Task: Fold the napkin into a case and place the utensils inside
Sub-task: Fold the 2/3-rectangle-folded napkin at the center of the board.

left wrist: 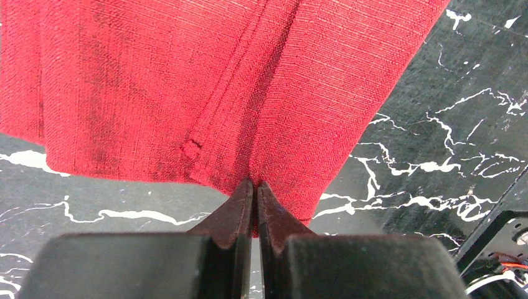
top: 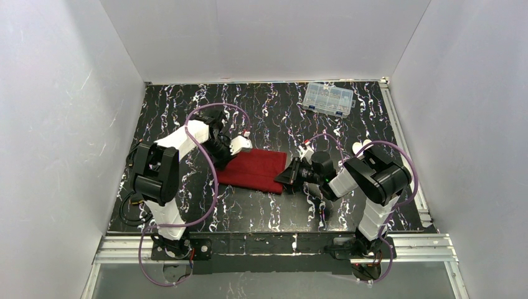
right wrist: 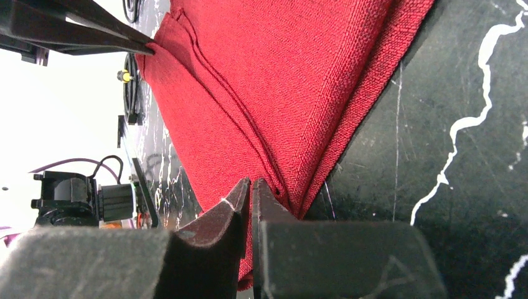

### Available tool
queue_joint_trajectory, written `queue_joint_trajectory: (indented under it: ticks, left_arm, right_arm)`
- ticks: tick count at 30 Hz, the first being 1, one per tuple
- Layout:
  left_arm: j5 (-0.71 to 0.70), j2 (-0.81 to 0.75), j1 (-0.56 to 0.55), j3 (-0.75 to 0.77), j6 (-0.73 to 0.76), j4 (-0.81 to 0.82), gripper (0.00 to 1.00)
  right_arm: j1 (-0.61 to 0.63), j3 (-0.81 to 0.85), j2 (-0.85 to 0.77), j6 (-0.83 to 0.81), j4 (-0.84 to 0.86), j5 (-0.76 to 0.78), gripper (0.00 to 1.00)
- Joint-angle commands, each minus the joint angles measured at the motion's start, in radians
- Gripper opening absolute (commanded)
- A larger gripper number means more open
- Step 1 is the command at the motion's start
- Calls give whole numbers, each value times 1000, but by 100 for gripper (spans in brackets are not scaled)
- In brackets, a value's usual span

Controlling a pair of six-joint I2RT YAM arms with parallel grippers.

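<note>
Top view: the folded red napkin (top: 255, 168) lies oblong mid-table on the black marbled table (top: 274, 212), between the two arms. A clear compartment box (top: 328, 98) sits well apart at the far side.
Left wrist: the left fingers (left wrist: 240, 208) are closed, pinching the napkin's near edge beside a layered fold.
Right wrist: the right fingers (right wrist: 227, 215) are closed, gripping the napkin's layered corner.

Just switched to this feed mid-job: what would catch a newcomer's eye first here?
The deep red napkin, folded into a layered oblong, stands out at the middle of the black marbled table. Both arms hold it: the jaws of the left arm are shut on its far left end, those of the right arm on its near right corner. A clear compartment box sits far right.
</note>
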Motion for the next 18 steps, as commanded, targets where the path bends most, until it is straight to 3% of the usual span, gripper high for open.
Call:
queue_joint_trajectory:
  ticks: [1, 18]
  left_arm:
    - [0, 7, 1, 40, -20, 1, 0]
    - [-132, 90, 0, -29, -65, 193, 0]
  right_arm:
    - [0, -26, -24, 1, -6, 16, 15]
    - [1, -8, -71, -7, -58, 6, 15]
